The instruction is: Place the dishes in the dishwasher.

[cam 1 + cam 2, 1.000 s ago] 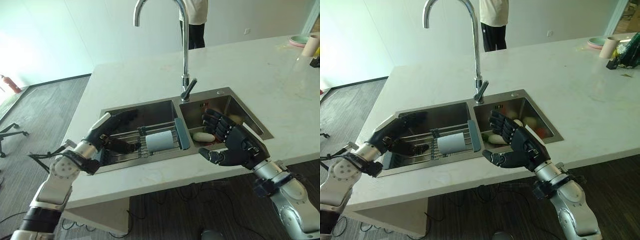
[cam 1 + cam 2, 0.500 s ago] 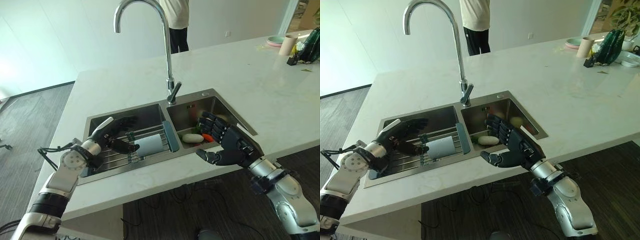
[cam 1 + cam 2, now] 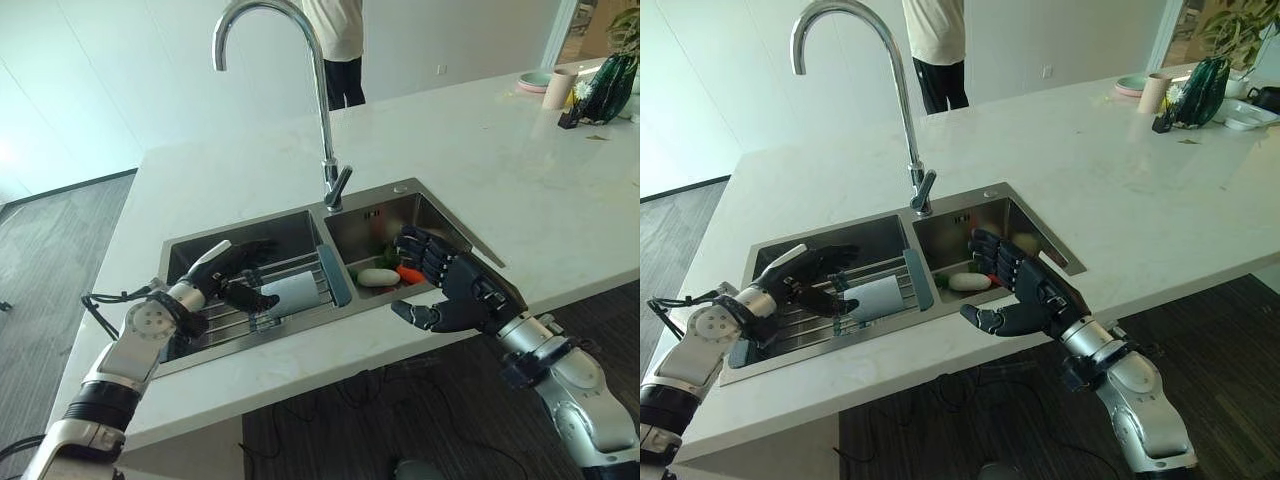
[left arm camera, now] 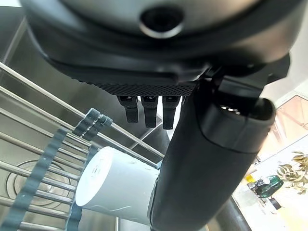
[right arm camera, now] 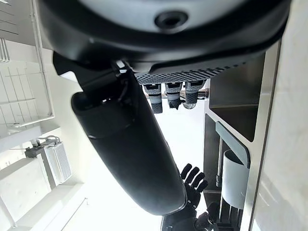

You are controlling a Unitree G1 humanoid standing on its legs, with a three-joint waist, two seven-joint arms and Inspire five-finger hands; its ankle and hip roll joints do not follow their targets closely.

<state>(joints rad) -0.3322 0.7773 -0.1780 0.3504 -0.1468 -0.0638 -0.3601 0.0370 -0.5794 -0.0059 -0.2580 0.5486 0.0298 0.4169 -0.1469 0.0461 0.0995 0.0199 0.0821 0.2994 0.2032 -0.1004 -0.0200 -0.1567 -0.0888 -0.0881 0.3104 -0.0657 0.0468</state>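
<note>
A white cup [image 3: 298,292] lies on its side on a wire rack [image 3: 230,318] across the left sink basin. My left hand [image 3: 222,279] reaches over the rack from the left. It is open, with its fingers straight above the cup and its thumb [image 4: 202,159] beside the cup [image 4: 115,185]. My right hand [image 3: 462,296] hovers open over the front edge of the right basin, palm turned left, holding nothing. The cup [image 5: 233,178] also lies past it in the right wrist view.
The right basin holds a white vegetable [image 3: 378,277], a carrot [image 3: 410,273] and some greens. A tall curved tap [image 3: 325,150] rises behind the divider. A person [image 3: 337,45] stands across the counter. A plate, a mug [image 3: 1153,92] and a green bag [image 3: 1200,92] sit far right.
The camera has shifted, sliding the whole scene left. My left hand has closed in on the cup, its thumb now beside it. The right hand keeps its pose.
</note>
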